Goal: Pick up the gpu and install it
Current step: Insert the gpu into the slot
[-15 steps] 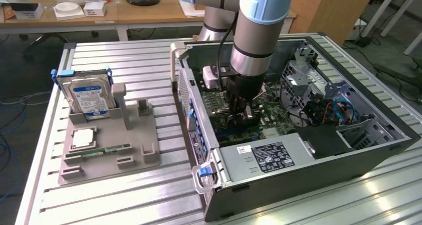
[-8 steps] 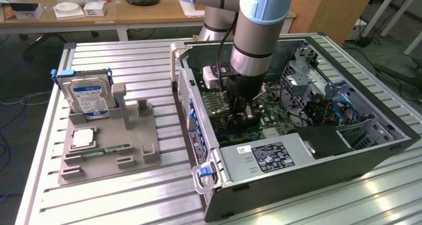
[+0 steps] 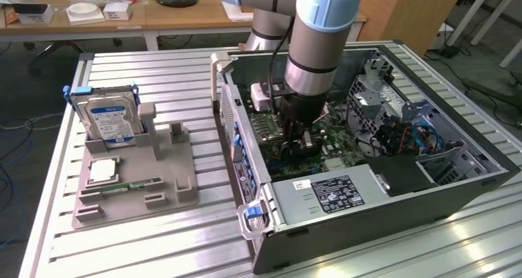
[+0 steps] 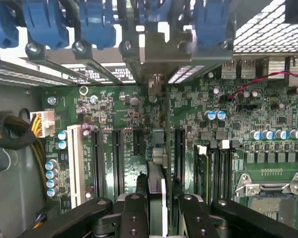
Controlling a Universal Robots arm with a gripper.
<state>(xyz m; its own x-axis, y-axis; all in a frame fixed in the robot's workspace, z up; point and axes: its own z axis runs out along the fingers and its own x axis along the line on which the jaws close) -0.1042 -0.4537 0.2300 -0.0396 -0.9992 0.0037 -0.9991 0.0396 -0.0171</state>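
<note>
I judge the pick-up done: my gripper point(image 4: 161, 210) is down inside the computer case point(image 3: 456, 186), its jaws narrowed onto the gpu point(image 4: 157, 181), which stands on edge between the fingers just above the motherboard point(image 4: 124, 114). The card runs from the gripper toward the case's rear wall, in line with the motherboard's long black expansion slots point(image 4: 116, 153). I cannot tell whether it is pressed home, so I count the seating as left.
</note>
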